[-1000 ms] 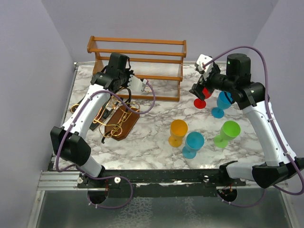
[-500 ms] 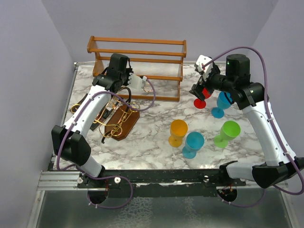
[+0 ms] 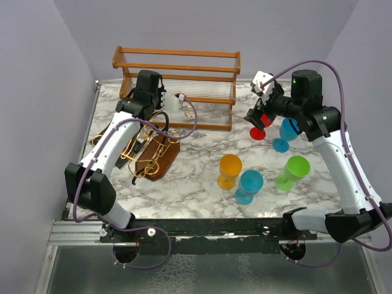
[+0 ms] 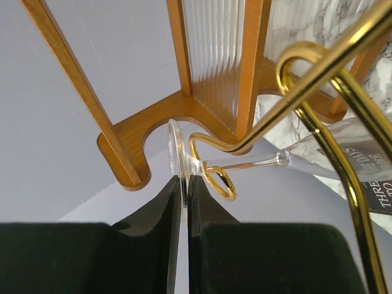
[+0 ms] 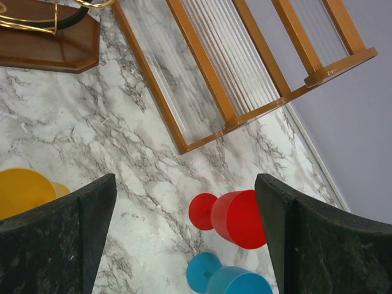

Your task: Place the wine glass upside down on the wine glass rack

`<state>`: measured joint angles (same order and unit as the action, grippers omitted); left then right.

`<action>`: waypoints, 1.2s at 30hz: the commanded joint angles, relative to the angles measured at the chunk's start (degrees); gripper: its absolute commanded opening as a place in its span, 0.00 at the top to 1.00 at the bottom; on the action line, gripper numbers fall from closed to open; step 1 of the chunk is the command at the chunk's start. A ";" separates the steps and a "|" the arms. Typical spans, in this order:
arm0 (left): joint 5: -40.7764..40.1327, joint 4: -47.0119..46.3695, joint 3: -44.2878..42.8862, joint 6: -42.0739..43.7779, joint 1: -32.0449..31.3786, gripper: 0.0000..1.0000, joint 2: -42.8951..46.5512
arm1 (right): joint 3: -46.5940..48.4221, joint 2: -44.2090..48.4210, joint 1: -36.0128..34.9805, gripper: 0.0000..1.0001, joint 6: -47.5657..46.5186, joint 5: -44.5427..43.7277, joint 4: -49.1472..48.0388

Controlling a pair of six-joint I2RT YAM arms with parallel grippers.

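My left gripper point(image 4: 185, 179) is shut on the foot of a clear wine glass point(image 4: 176, 147). The glass lies sideways, with its stem point(image 4: 245, 164) running right through a curled loop of the gold wire rack point(image 4: 318, 73) and its bowl point(image 4: 355, 153) at the right edge. In the top view the left gripper point(image 3: 156, 115) hangs over the gold rack point(image 3: 150, 144) on its dark brown base point(image 3: 158, 162); the glass is hard to make out there. My right gripper point(image 5: 184, 184) is open and empty above a red goblet point(image 5: 236, 217), far right of the rack point(image 3: 257, 119).
An orange-brown slatted wooden frame point(image 3: 177, 67) stands at the back, close behind the left gripper. Coloured goblets stand on the marble top: red point(image 3: 262, 125), blue point(image 3: 286, 131), green point(image 3: 294, 170), orange point(image 3: 229, 168) and a second blue point(image 3: 250, 184).
My left wrist has turned and shifted slightly to the left in the top view, still holding the glass at the rack. The right arm has not moved.
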<state>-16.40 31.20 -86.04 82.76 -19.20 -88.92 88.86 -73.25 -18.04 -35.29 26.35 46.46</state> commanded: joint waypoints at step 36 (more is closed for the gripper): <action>4.69 5.90 0.11 -10.44 1.35 0.94 5.32 | -1.98 -0.71 -0.06 0.05 -0.24 -0.42 -0.84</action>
<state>-13.06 36.67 -85.65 72.73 -18.11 -85.19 87.55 -74.48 -18.04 -35.31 26.37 46.46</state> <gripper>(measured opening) 0.092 0.943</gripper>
